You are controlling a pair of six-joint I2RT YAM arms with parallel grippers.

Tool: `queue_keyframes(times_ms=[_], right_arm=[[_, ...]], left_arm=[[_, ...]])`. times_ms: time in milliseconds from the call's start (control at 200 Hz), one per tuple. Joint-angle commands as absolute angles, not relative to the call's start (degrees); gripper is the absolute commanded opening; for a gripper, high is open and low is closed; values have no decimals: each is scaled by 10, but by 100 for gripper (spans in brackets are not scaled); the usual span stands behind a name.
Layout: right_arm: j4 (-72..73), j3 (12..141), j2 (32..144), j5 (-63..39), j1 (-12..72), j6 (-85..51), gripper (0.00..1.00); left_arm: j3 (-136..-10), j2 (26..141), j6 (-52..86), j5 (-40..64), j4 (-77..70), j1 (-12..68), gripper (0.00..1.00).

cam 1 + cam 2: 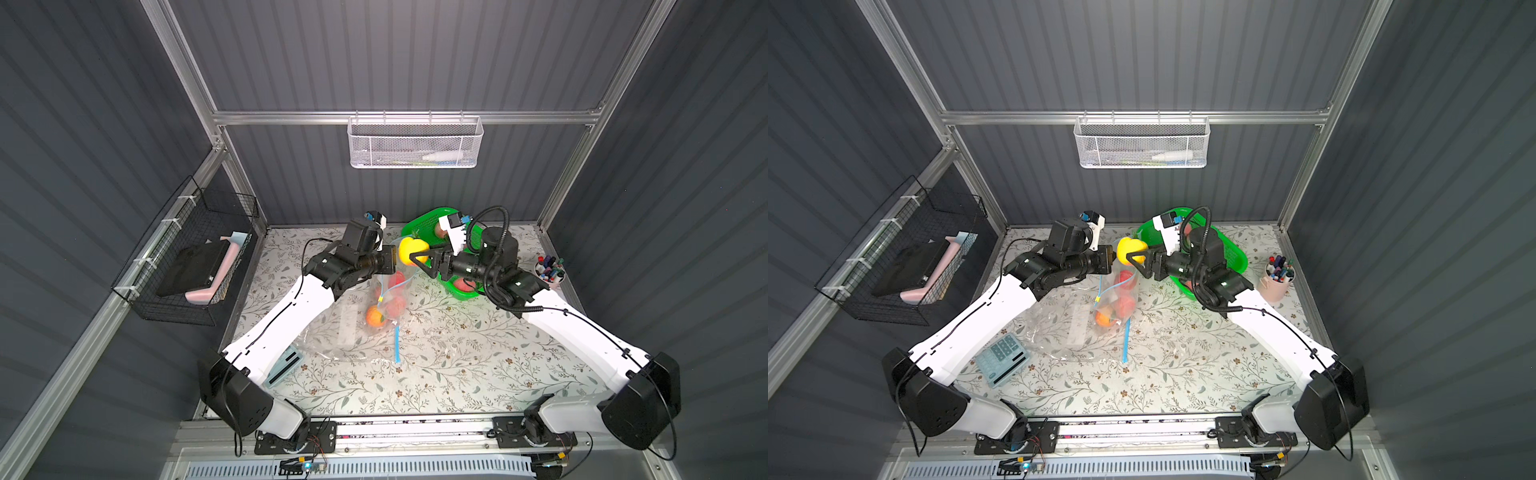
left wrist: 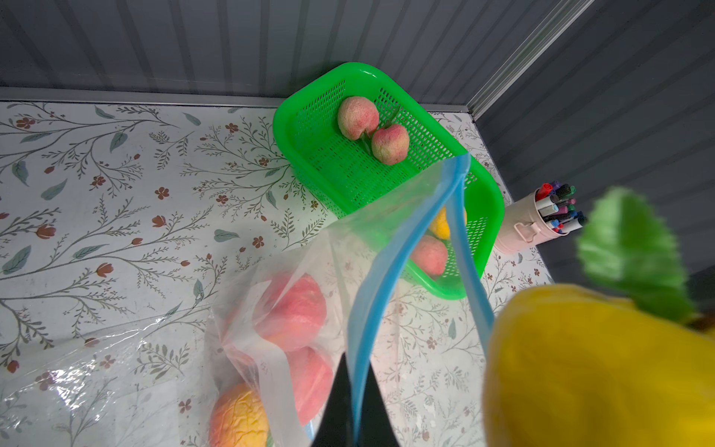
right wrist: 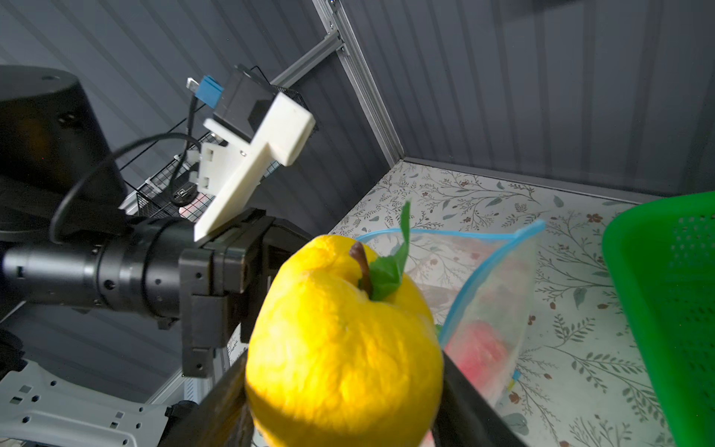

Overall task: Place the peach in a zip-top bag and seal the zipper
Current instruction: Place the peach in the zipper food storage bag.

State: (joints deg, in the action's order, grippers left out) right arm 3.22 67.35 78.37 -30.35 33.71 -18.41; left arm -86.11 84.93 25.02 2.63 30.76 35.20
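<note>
My right gripper (image 3: pixel 344 391) is shut on a yellow peach (image 3: pixel 344 340) with a green leaf and holds it in the air, level with the bag's raised mouth. Both top views show this peach (image 1: pixel 411 249) (image 1: pixel 1130 248) between the two grippers. My left gripper (image 2: pixel 354 363) is shut on the blue zipper strip (image 2: pixel 387 267) and lifts one side of the clear zip-top bag (image 1: pixel 390 299). The bag's mouth (image 3: pixel 476 236) stands open. Pink peaches (image 2: pixel 294 309) and an orange one (image 2: pixel 238 418) lie inside the bag.
A green basket (image 2: pixel 286 127) at the back holds more peaches (image 2: pixel 358 116). A pink cup of pens (image 1: pixel 1277 278) stands at the right edge. A second clear bag (image 1: pixel 340 332) lies flat under the left arm, next to a blue-grey keypad (image 1: pixel 1003 359).
</note>
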Motion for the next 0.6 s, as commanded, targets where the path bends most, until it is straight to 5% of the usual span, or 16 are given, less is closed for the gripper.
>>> queue_keyframes(times_ms=[0, 410, 590], right_arm=[[8, 701, 789, -290, 344, -166, 62], [-135, 762, 848, -204, 358, -81, 68], [-131, 766, 847, -220, 364, -71, 83]], left_arm=[[-863, 834, 263, 12, 295, 350, 4], [-857, 816, 267, -27, 294, 350, 4], [-871, 829, 265, -29, 298, 350, 4]])
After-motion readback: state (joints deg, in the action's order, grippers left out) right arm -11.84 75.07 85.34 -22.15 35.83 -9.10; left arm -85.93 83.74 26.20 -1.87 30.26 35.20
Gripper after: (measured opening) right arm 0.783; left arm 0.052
